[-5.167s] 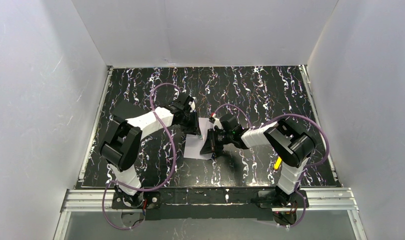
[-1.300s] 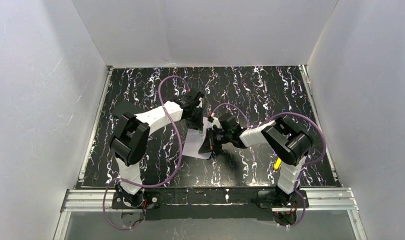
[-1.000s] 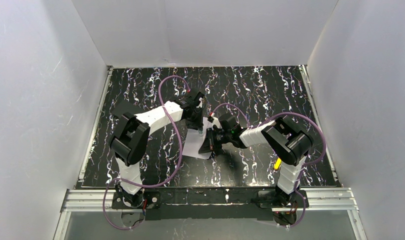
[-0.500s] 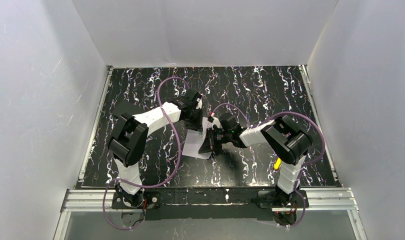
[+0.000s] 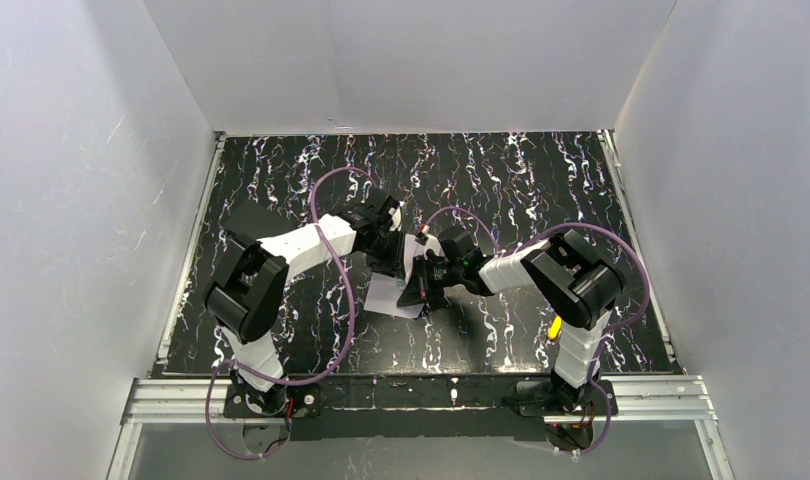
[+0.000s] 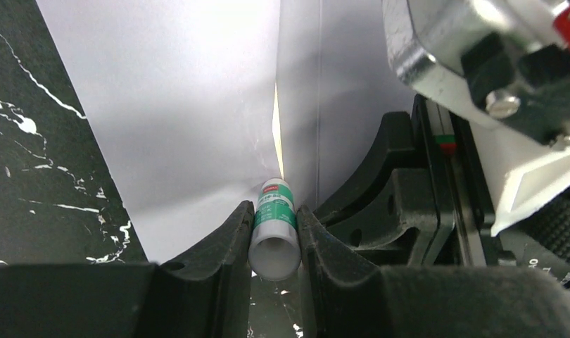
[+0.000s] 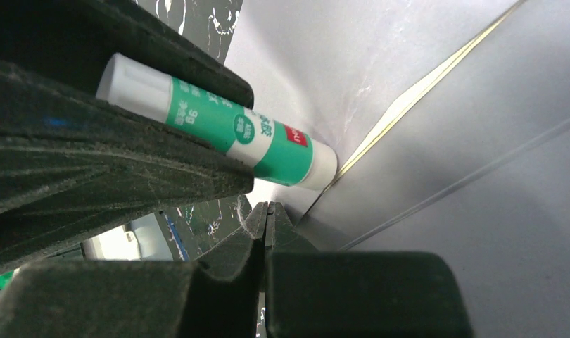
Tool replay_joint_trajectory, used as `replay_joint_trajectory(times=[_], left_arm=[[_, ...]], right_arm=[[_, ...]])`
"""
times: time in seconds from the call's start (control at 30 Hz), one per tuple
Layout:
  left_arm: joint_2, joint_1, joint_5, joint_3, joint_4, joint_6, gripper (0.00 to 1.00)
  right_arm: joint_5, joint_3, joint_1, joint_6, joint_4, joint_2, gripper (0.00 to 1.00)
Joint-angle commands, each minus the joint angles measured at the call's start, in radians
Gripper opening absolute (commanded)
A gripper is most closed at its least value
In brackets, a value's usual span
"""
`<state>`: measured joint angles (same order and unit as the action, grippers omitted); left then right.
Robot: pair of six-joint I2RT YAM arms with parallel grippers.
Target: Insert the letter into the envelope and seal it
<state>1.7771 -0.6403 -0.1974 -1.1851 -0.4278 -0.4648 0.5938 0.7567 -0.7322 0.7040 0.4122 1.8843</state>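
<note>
Envelope (image 6: 191,105): laid on the tabletop (image 6: 29,141); judged light, limp and easily creased, best taken by an edge.
Letter (image 6: 277,137): tucked inside; only a tan sliver is seen at the fold.
Left fingers (image 6: 222,246): clenched on a glue stick (image 6: 274,225), whose tip is pressed to the fold.
Right fingers (image 7: 226,282): pressed together at the envelope's edge.

envelope (image 5: 389,294): we see pale lavender-grey paper lying on the black marbled table (image 5: 281,200), near its middle.
envelope state: open; one panel lies flat and the other lies nearly flat beside it, its lower edge at the closed tips of the right gripper (image 7: 266,211).
letter (image 6: 276,144): we make out only a thin tan sliver in the slit between the two panels; the rest is hidden inside.
contact: a green-and-white glue stick (image 6: 275,225) touches the envelope with its tip just beside that slit.
</note>
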Motion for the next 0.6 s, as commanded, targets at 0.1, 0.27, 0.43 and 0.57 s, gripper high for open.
replay_joint_trajectory(times=[0.1, 0.27, 0.43, 0.57], left_arm=[[0.004, -0.020, 0.039, 0.018, -0.180, 0.022, 0.00], [0.005, -0.003, 0.057, -0.104, -0.164, 0.000, 0.00], [-0.019, 0.004, 0.108, -0.184, -0.153, -0.012, 0.00], [0.016, 0.010, 0.123, -0.209, -0.152, -0.009, 0.00]], right_arm=[[-0.343, -0.079, 0.005, -0.123, -0.268, 0.130, 0.08], [-0.346, -0.080, 0.005, -0.124, -0.272, 0.125, 0.08], [-0.349, -0.076, 0.006, -0.126, -0.290, 0.122, 0.08], [-0.348, -0.075, 0.007, -0.126, -0.289, 0.124, 0.08]])
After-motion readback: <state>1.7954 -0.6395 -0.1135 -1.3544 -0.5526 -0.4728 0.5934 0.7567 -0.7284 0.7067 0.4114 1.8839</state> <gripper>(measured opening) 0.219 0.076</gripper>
